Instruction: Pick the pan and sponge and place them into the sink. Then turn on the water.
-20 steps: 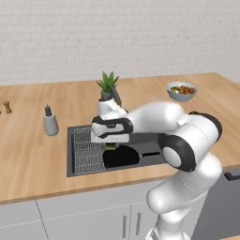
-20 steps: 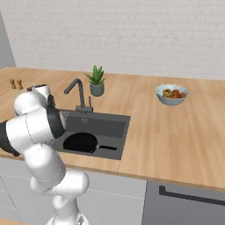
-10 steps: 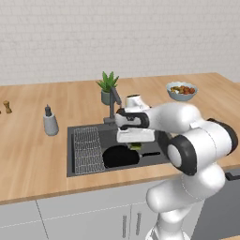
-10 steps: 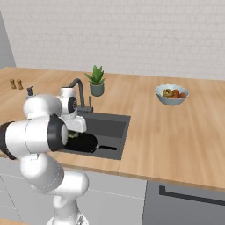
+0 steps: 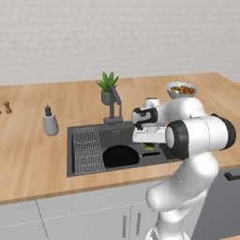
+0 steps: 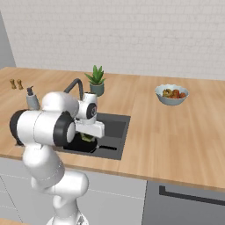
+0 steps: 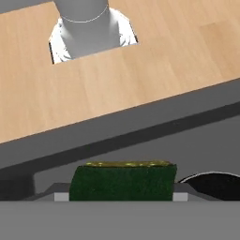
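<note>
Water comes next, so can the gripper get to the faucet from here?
Probably not yet: the gripper holds the sponge over the sink. Once that drops, the faucet stands close behind, nothing between.

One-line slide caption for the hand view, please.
Sponge clamped between the jaws, carried over the sink basin, with the pan edge showing below at right.

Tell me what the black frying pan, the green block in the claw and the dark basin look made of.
Round black frying pan: matte dark metal or nonstick coating, no shine. Green-and-yellow rectangular sponge: soft, speckled scouring face with a yellow edge, likely foam. Dark grey rectangular sink: smooth matte composite or coated metal; the render leaves it open.
</note>
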Tool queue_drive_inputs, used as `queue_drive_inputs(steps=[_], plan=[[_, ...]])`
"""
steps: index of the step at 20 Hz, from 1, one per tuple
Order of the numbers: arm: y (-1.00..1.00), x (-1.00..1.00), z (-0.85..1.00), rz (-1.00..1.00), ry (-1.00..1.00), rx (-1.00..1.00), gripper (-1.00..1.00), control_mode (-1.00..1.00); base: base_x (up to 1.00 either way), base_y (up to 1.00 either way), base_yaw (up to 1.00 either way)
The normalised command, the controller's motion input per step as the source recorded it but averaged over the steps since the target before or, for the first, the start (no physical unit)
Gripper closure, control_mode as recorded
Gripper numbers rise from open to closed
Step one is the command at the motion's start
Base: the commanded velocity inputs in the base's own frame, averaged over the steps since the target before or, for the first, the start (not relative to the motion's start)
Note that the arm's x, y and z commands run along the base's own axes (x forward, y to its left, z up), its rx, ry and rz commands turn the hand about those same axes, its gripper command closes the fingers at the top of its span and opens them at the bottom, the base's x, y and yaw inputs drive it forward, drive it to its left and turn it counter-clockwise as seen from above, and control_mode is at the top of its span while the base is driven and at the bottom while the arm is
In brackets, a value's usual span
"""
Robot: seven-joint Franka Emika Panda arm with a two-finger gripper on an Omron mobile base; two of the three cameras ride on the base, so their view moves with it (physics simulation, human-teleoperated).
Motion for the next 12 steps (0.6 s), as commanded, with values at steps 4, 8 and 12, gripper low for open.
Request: queue_drive_inputs(steps=[4, 8, 12], plan=[[-0.08, 0.52, -0.61, 0.04, 0.00, 0.07, 1.00, -1.00, 0.00, 0.00, 0.00], [0.19, 0.51, -0.48, 0.07, -0.03, 0.01, 1.00, -1.00, 0.00, 0.00, 0.00], [0.11, 0.31, -0.25, 0.06, -0.05, 0.00, 1.00, -1.00, 0.00, 0.00, 0.00]])
